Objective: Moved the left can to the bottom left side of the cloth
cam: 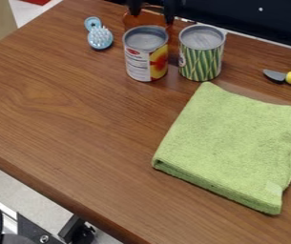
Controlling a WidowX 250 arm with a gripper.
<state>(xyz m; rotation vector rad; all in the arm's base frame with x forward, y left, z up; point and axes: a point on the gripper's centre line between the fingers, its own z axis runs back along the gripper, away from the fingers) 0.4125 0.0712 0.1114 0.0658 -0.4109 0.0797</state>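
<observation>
Nearest my camera is the brown wooden table, which runs off the bottom of the frame. The green cloth lies folded at right of centre. At the top edge hangs the black gripper, its jaws parted left and right; I note no can held. The left can, the one to be moved, stands upright at upper centre, directly below the jaws in the frame, on the camera side of them. Its long axis is vertical. I judge that the jaws need to come toward the camera to straddle it; their height over its rim I cannot tell. The right can, green-patterned, stands just beside it, so the right jaw could knock it. An orange object is behind the left can. The yellow-handled knife lies at the right edge, the blue brush at upper left.
</observation>
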